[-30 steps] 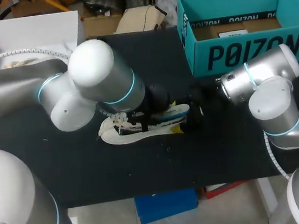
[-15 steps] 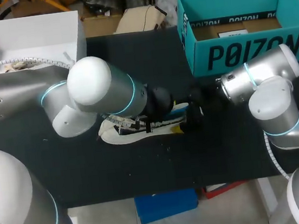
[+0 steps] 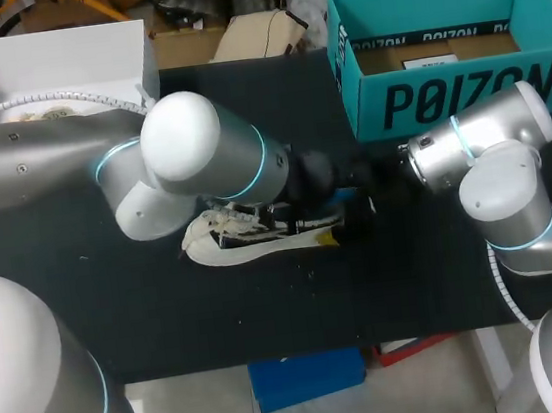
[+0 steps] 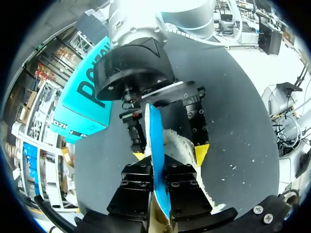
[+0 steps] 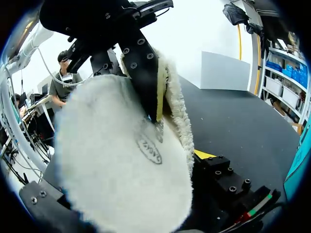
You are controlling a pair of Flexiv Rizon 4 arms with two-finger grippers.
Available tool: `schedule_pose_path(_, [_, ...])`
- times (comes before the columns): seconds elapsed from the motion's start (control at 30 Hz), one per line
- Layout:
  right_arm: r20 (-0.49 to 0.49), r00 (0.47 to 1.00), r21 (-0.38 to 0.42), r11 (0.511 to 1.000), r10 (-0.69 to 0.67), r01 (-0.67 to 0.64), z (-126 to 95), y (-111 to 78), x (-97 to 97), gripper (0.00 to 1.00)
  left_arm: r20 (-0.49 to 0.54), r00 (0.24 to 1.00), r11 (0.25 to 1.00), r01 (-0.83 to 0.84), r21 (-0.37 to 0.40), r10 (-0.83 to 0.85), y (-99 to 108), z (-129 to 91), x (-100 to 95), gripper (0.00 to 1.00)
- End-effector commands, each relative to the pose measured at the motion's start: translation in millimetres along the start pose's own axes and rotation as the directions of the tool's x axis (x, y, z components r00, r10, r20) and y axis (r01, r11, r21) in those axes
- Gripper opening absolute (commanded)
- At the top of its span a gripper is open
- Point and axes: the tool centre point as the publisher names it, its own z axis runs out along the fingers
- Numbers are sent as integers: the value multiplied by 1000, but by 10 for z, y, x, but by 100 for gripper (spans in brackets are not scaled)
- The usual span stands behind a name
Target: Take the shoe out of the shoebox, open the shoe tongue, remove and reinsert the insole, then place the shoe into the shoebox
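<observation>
Left tool (image 4: 163, 187) is clamped on the insole (image 5: 121, 160); slide it slowly, straight along the shoe (image 3: 250, 242). Right tool (image 4: 170, 154) grip: cannot tell.

White shoe (image 3: 250, 238) lies on the black bench (image 3: 168, 310), outside its shoebox (image 3: 454, 94).
The open teal box stands far right; the blue-backed, fleecy insole (image 4: 156, 155) is on edge at the shoe's end.
</observation>
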Motion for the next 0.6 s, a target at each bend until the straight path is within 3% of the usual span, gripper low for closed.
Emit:
schedule_pose_path(0.03, [1,1000,0,1000,1,-1,5,-20,0,0,-8,1000,999,-20,36,21,-80,-189,70,0])
schedule_pose_path(0.2, [1,1000,0,1000,1,-1,5,-20,0,0,-13,1000,988,-17,156,19,-324,-430,76,0])
schedule_pose_path(0.33, [1,1000,0,1000,1,-1,5,-20,0,0,-21,1000,944,19,331,-13,-611,-652,-34,0])
schedule_pose_path(0.47, [1,1000,0,1000,1,-1,5,-20,0,0,-17,1000,877,24,481,-19,-959,-863,-169,0])
schedule_pose_path(0.6, [1,1000,0,1000,1,-1,5,-20,0,0,-69,996,742,84,665,-51,-1233,-1038,-352,0])
